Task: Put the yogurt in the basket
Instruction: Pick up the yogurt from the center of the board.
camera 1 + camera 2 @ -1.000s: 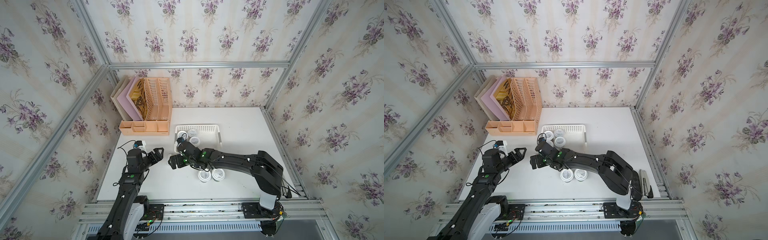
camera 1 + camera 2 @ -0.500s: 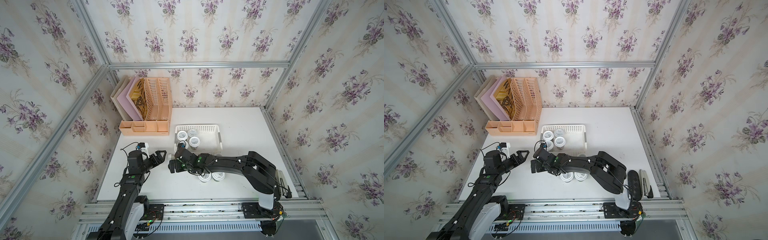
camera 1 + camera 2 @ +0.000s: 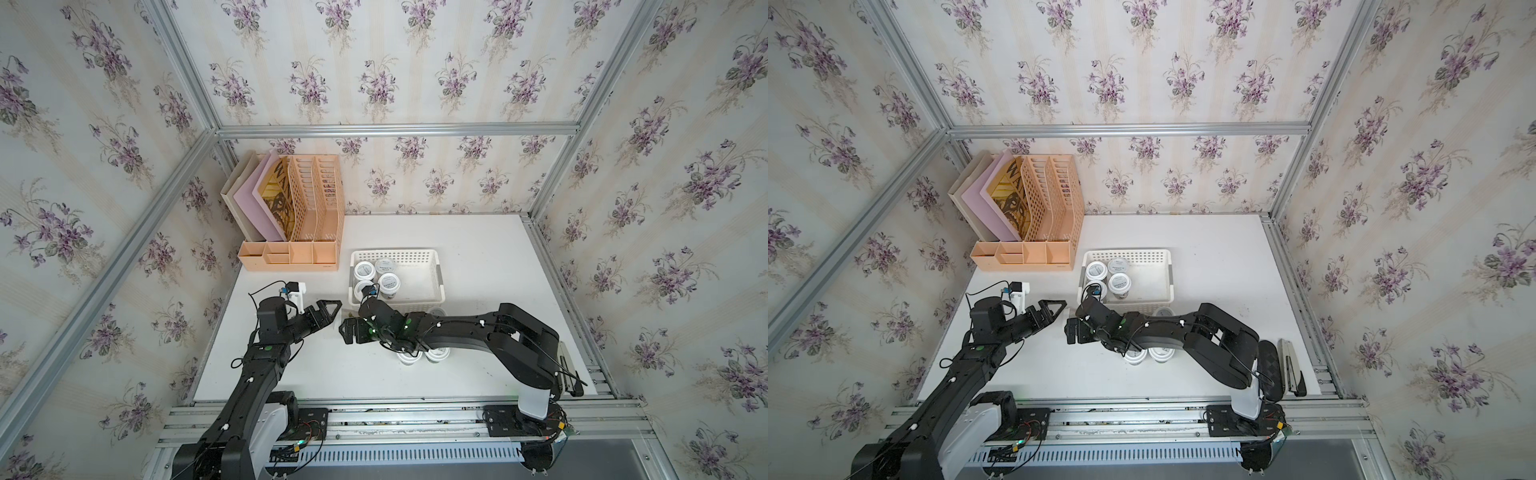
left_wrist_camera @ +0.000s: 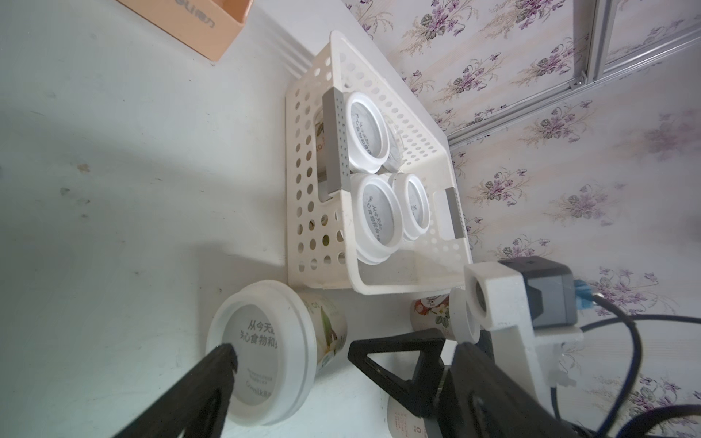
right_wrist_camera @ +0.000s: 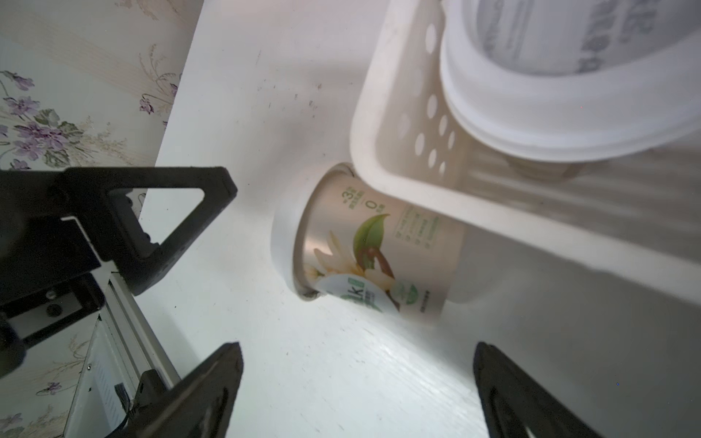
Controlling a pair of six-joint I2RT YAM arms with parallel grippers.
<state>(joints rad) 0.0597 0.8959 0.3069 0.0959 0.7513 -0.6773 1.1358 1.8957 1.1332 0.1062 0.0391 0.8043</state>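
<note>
**Four yogurts in the basket, a fifth on its side at the corner**

Four small round yogurt cups [image 3: 365, 270], with white lids and grey printed labels, stand upright in the left end of the shallow white perforated plastic basket [image 3: 395, 252] on my white table [image 3: 478, 249]. A tipped cup [image 5: 379, 258] lies on its side on the table, hard against the basket's near left corner. Its lid is turned toward the left gripper [image 3: 330, 311]. My right gripper [image 5: 358, 352] points at this cup from close by, its black fingers spread wide with only bare table between them. The left gripper faces it from just beside, also spread and holding nothing. Three more cups stand on the table. A lone cup [image 3: 437, 311] sits just in front of the basket's near long wall. A pair of cups [image 3: 407, 358] stands side by side, half hidden under my right arm. The peach slatted file organizer [image 3: 307, 216] stands at the far left corner, holding pink and beige folders.
</note>
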